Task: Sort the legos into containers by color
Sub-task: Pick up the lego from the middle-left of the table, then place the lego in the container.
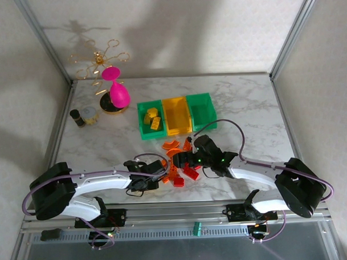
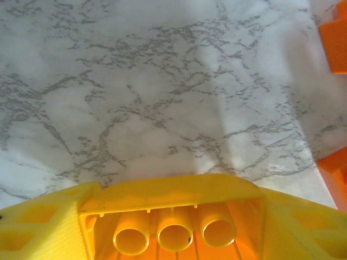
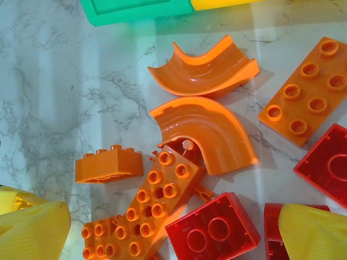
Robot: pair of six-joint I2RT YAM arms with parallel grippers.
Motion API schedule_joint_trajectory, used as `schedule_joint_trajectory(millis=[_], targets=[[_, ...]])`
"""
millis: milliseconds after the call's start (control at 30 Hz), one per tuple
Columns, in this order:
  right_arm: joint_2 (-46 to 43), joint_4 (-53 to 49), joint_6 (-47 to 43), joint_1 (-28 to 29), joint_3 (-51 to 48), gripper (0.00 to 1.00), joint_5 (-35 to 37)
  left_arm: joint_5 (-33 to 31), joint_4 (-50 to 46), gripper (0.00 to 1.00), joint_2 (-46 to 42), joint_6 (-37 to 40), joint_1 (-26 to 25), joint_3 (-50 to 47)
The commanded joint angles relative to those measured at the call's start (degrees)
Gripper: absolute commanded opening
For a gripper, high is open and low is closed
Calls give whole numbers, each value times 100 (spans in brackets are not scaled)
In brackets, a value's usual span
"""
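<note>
Jaws of the left gripper (image 2: 173,216) pinch a yellow lego (image 2: 162,190) bound for the green container (image 1: 152,135); the right gripper (image 3: 173,230) gapes empty above orange legos (image 3: 200,135).

Two table-mounted arms, seen from above. The left arm (image 1: 101,185) and the right arm (image 1: 256,174) each have a glossy white link behind the gripper, running back to a bulky black shoulder housing (image 1: 50,196). A thin purple cable (image 1: 78,175) runs along each white link, and a darker cable (image 1: 237,126) arcs up behind the right gripper (image 1: 185,159). The right gripper and the left gripper (image 1: 148,179) are both black, with bright yellow fingers (image 3: 32,233). The left gripper's finger pads (image 2: 38,230) are finely ribbed. A small green light (image 1: 223,158) glows just behind the right gripper.
</note>
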Motion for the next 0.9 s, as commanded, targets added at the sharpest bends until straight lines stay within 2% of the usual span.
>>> schedule_joint_trajectory(millis=[0, 133, 267, 433, 633, 867], targets=[[-174, -18, 37, 51, 101, 99, 28, -351, -180, 61, -156, -99, -36, 102], [-247, -211, 95, 9, 296, 99, 4, -793, -615, 61, -293, 99, 152, 616], [-350, -447, 120, -90, 577, 99, 106, -1255, -796, 61, -254, 668, 620, 1440], [-335, -961, 363, -719, 947, 98, -36, -1724, -607, 61, 44, 1308, 1390, 2332], [-568, -864, 180, -1031, 1062, 99, 57, -1941, -143, 61, 1083, 2245, 2032, 3686], [-562, -844, 169, -1161, 1114, 99, 138, -1834, 137, 60, 2313, 2636, 2549, 4639]])
